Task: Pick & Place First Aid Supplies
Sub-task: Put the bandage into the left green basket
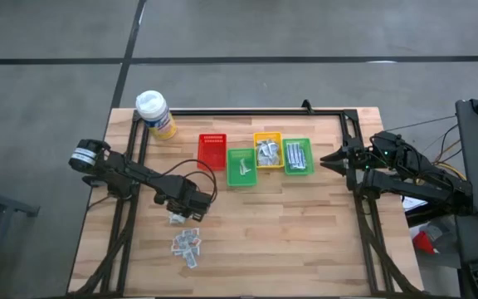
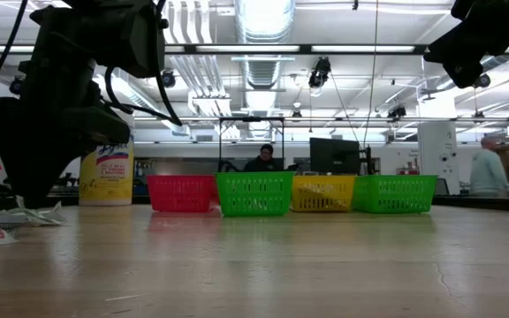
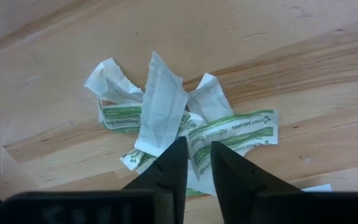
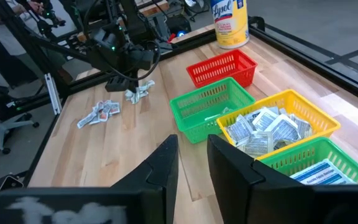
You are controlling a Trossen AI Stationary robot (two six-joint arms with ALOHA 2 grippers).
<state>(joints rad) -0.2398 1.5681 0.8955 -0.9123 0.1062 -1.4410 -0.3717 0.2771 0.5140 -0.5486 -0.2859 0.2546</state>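
The sorting looks partly done. Along the far side of the desk point(image 1: 305, 241) stand four small bins: the yellow bin point(image 1: 267, 150) holds a heap of silvery wrappers, the right-hand green bin point(image 1: 297, 156) holds blue-striped strips, the left green bin point(image 1: 241, 166) has only a piece or two, and the red bin point(image 1: 212, 150) appears empty.

What is left lies loose on the wood in two small clusters: the pile of packets point(image 3: 179, 121) under the left arm, and a second pile point(image 1: 187, 245) nearer the front edge (how many packets each holds is hard to count).

The left hand point(image 3: 192, 163) is down over the first pile, its fingers drawn close with a narrow gap, their tips at a green-printed sachet; whether it is actually gripped I cannot tell. The right hand point(image 4: 188, 158) waits high at the right edge, fingers a little apart, holding nothing.

I judge several more pick-and-place rounds remain.
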